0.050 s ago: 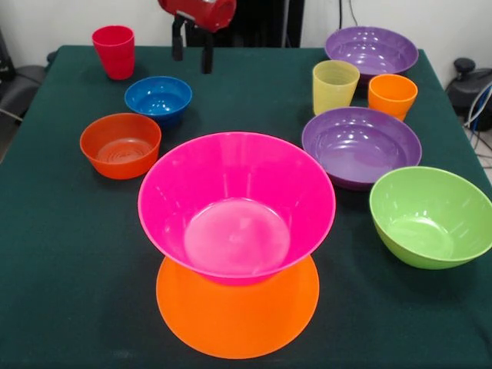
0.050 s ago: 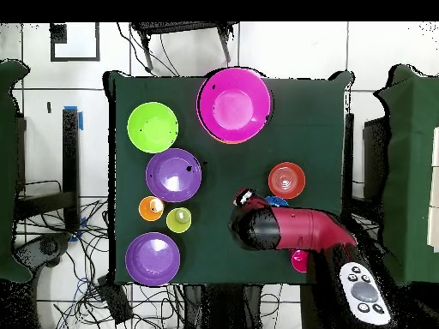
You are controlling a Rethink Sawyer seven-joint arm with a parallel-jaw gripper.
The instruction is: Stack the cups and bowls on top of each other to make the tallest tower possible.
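Note:
The tower is a hot pink bowl resting upright on an upturned large orange bowl near the table's front edge. My gripper hangs open and empty above the far side of the table, between the red cup and the yellow cup. A blue bowl and a red-orange bowl sit on the left. Two purple bowls, an orange cup and a lime green bowl sit on the right. In the overhead view my arm covers most of the blue bowl and the red cup.
The dark green table carries all the pieces. Beside the table in the overhead view is the white button panel of my arm. Cables lie on the floor around the table, and dark chairs stand by its sides.

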